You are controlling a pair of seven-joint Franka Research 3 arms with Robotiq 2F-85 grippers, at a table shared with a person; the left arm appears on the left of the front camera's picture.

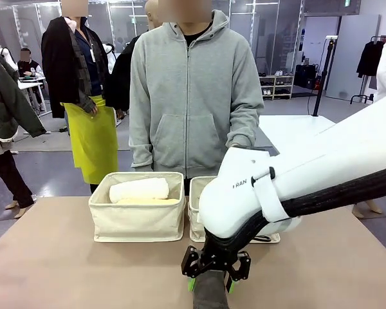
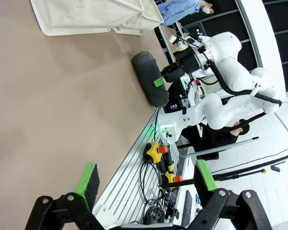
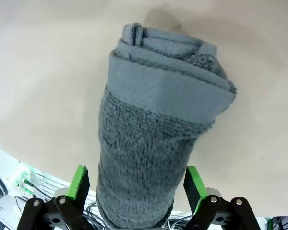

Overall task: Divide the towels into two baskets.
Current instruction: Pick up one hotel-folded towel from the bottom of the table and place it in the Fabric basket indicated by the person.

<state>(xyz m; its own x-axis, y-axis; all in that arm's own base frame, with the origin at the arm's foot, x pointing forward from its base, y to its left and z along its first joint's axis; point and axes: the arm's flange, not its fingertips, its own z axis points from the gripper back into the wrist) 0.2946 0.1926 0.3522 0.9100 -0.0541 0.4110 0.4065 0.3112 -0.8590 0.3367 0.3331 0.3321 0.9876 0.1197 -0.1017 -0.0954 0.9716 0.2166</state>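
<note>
A dark grey towel (image 3: 153, 139) lies rolled on the tan table near its front edge. My right gripper (image 3: 135, 182) stands open astride it, one green pad on each side, and the same gripper (image 1: 211, 282) hangs low over the towel (image 1: 211, 295) in the front view. The left basket (image 1: 136, 222) holds a white towel (image 1: 139, 189) on top of a pale yellow towel (image 1: 151, 201). The right basket (image 1: 194, 215) is mostly hidden behind my right arm. My left gripper (image 2: 146, 177) is open and holds nothing, well away from the grey towel (image 2: 145, 76).
A person in a grey hoodie (image 1: 190, 96) stands just behind the baskets at the far edge. Cables and a red-and-yellow stop switch (image 2: 156, 152) sit on the metal rail along the table's near edge. Bare tabletop (image 1: 64, 270) lies to the left.
</note>
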